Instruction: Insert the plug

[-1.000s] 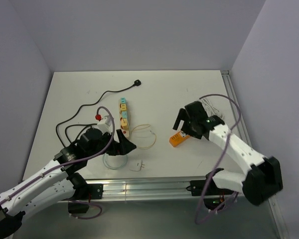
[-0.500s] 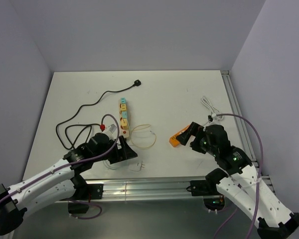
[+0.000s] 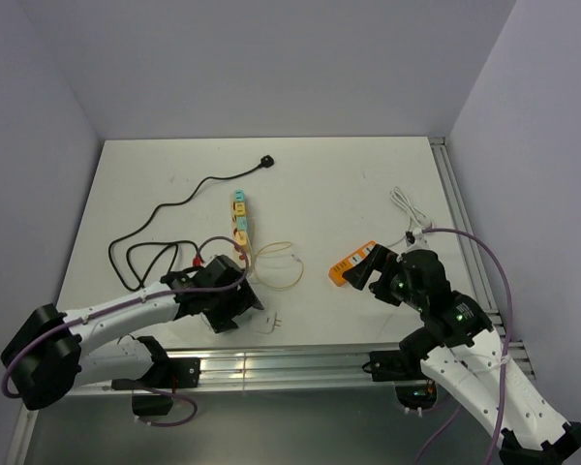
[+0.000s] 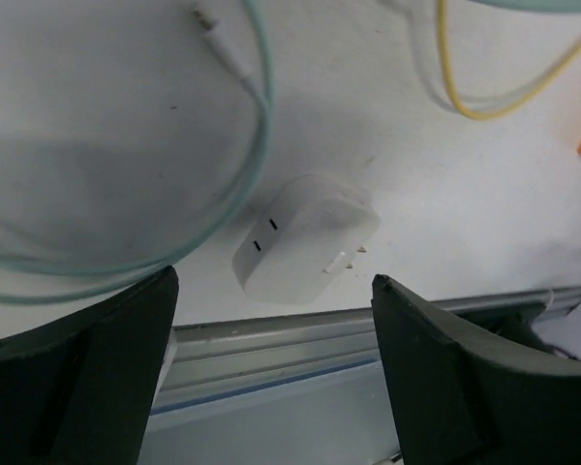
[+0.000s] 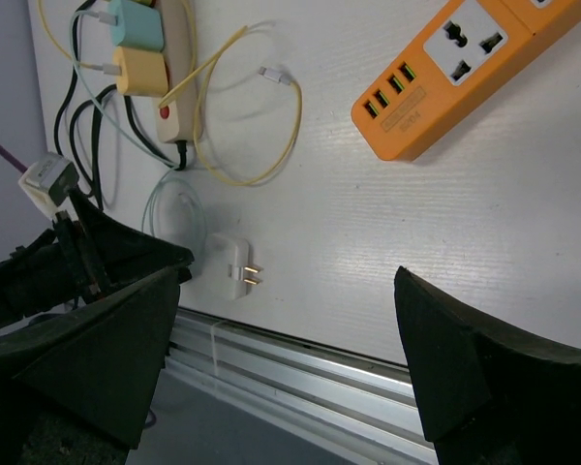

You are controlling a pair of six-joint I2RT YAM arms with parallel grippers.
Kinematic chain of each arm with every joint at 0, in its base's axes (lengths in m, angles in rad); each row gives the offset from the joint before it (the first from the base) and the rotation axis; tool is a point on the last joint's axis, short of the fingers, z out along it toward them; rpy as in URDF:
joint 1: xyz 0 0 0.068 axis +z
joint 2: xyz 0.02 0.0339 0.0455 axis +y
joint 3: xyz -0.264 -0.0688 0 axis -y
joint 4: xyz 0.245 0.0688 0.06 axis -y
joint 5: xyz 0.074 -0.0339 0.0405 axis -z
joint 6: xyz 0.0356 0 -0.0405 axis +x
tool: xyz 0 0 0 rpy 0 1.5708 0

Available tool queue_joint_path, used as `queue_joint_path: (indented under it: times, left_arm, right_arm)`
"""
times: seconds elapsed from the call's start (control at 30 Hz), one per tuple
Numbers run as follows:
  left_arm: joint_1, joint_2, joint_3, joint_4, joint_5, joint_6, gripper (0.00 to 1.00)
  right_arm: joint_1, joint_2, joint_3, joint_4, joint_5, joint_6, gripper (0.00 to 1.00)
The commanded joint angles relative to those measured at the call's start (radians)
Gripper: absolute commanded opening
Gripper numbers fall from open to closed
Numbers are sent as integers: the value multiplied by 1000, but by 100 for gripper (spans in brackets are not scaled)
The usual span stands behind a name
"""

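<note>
Plug (image 4: 305, 237), a white block with two metal prongs, lies on its side at the near edge of the surface (image 3: 368, 174), just beside the metal rail (image 4: 271, 339). My left wrist view shows it beyond my left pincer (image 4: 271, 281), whose fingers are spread wide and touch nothing, with a pale green cable (image 4: 257, 145) curving past it. From above the plug is only a small white shape beside that pincer.

My right pincer (image 5: 283, 281) is spread too, holding nothing, near an orange power strip (image 5: 465, 58).

Farther off, only my right wrist view makes clear that the white power strip (image 5: 186, 68) carries a teal adapter (image 5: 136, 21) and a yellow adapter (image 5: 140, 70), with a yellow cable (image 5: 261, 145) looping beside it. From above, a black cord (image 3: 174, 203) trails toward the far side.
</note>
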Motion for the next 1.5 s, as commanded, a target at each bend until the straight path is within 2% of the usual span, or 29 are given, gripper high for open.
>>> queue_joint_path:
  times: [0.0, 0.1, 0.2, 0.4, 0.57, 0.7, 0.83, 0.87, 0.93, 1.0, 1.03, 1.13, 1.3, 1.47]
  left_arm:
    - [-9, 67, 89, -120, -60, -181, 87]
    - [-13, 156, 166, -204, -31, -251, 92]
    - [-14, 265, 280, -302, -17, -241, 94]
    - [-46, 386, 413, -247, -34, -10, 84]
    - [-95, 261, 329, -174, -116, 0, 85]
    - [-107, 140, 229, -82, -132, 140, 85]
    - [-156, -30, 129, 132, -120, 323, 86]
    - [-158, -73, 111, 133, -121, 355, 85]
    - [-159, -87, 112, 130, -127, 441, 81]
    - [-159, -72, 132, 89, -158, 490, 73]
    - [-159, -66, 134, 89, -153, 514, 67]
    - [-161, -31, 140, 87, -169, 554, 59]
    - [-164, 28, 129, 96, -198, 552, 59]
    - [-171, 67, 105, 151, -184, 540, 66]
  right_arm:
    - [4, -5, 19, -1, 4, -2, 98]
    - [4, -4, 16, 5, 1, 0, 98]
    - [4, -4, 13, 11, -2, -2, 98]
    - [4, -15, 4, 1, -2, -17, 98]
    - [4, -24, -9, -15, 6, -34, 98]
    - [6, -25, -19, -6, 1, -42, 98]
    - [4, -5, -22, 10, -5, -51, 98]
    - [4, -2, -25, 11, -8, -52, 98]
    - [4, 2, -29, 16, -11, -49, 98]
    - [4, 7, -30, 22, -19, -49, 98]
    - [4, 7, -30, 21, -22, -46, 98]
    - [4, 2, -21, 11, -25, -39, 98]
    - [4, -16, -22, 2, -26, -29, 98]
    - [4, -10, -24, -1, -29, -58, 100]
